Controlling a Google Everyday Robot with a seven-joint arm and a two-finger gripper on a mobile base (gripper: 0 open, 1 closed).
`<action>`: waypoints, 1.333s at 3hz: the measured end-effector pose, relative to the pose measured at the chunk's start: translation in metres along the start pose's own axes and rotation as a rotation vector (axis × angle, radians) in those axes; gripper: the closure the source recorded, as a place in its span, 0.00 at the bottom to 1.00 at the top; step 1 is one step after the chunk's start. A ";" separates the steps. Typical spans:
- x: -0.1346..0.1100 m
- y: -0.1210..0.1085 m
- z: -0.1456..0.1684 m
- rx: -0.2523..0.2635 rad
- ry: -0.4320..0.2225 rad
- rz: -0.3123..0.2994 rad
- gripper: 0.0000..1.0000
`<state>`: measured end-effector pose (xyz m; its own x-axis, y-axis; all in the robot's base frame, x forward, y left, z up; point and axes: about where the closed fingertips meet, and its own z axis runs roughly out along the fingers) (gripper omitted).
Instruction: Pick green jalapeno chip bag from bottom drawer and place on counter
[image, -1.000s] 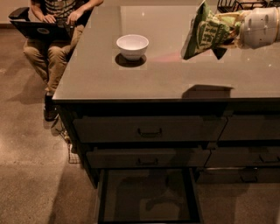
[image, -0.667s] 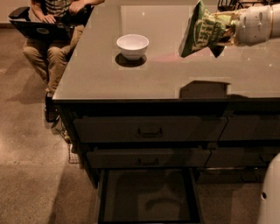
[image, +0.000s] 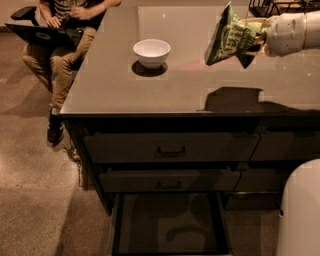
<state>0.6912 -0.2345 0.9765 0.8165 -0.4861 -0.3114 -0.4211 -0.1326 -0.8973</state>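
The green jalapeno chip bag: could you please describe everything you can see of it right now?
The small crinkled green foil chip bag with pale lettering hangs in the air above the right part of the glossy grey counter, tilted. The robot's gripper, entering from the view's right edge, is opening at the bag's right side; nothing else touches it. It casts a dark shadow on the counter below. The round white bowl stands apart to its left.

White cylindrical arm (image: 292, 32), tool (image: 251, 37) at upper right
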 end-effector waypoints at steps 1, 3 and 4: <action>0.004 0.000 0.001 0.002 0.002 0.011 0.53; 0.009 0.002 0.010 -0.005 -0.004 0.026 0.06; 0.011 0.002 0.014 -0.003 -0.013 0.031 0.00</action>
<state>0.7049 -0.2278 0.9666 0.8080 -0.4791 -0.3430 -0.4475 -0.1202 -0.8862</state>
